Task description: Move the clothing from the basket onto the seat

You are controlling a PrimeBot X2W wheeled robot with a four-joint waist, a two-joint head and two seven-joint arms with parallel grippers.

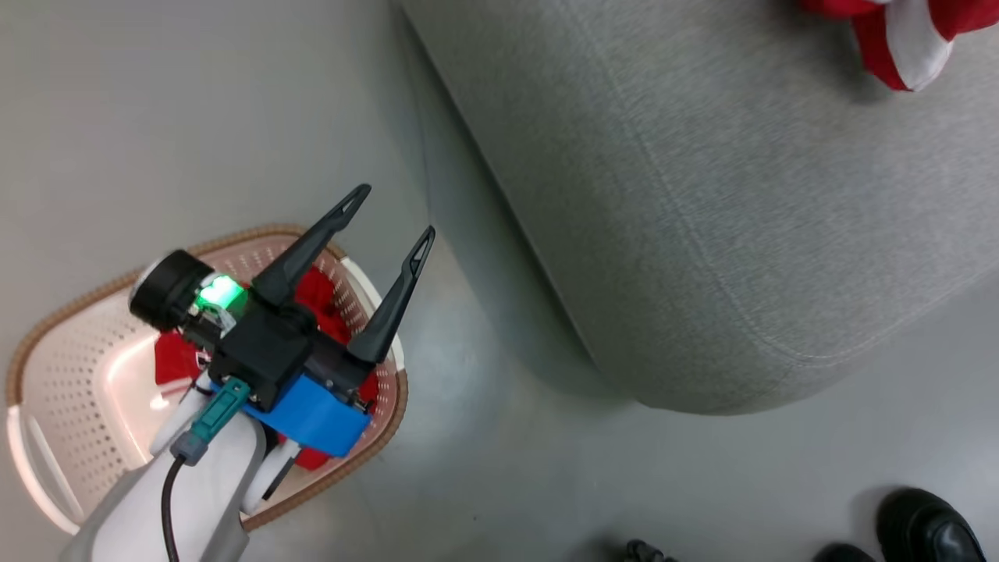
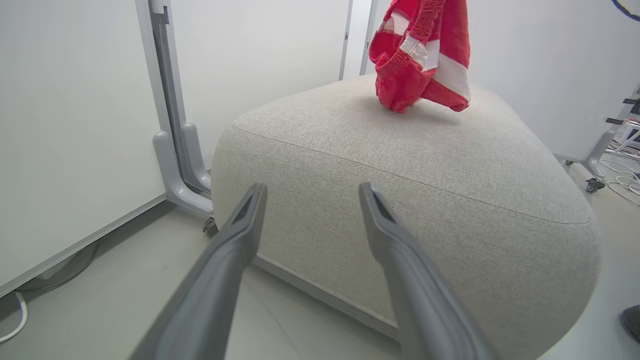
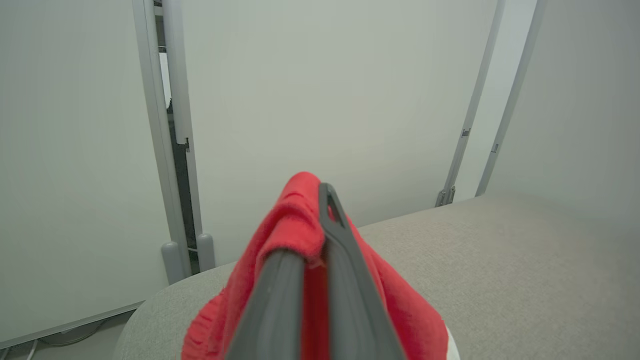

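Over the basket [image 1: 257,232], which stands on the floor [image 1: 499,468] near the seat's [image 1: 702,234] rounded corner without touching it, my left gripper [image 1: 397,209] hovers with its two fingers spread wide and nothing between them. Its wrist camera looks along those fingers at the side of the seat. Beneath that arm a red garment [image 1: 316,293] lies crumpled in the bottom of the basket, partly hidden by the gripper body. My right gripper [image 3: 315,210] is clamped tight on a second red garment [image 3: 295,220], whose cloth is draped over one finger and pinched between the two. From the left wrist I see that piece, red with white bands, hanging over the top of the seat. I cannot tell whether its lower end rests on the fabric or hangs just above it. A person's black shoe [image 1: 929,531] is on the floor at the lower right of the head view.
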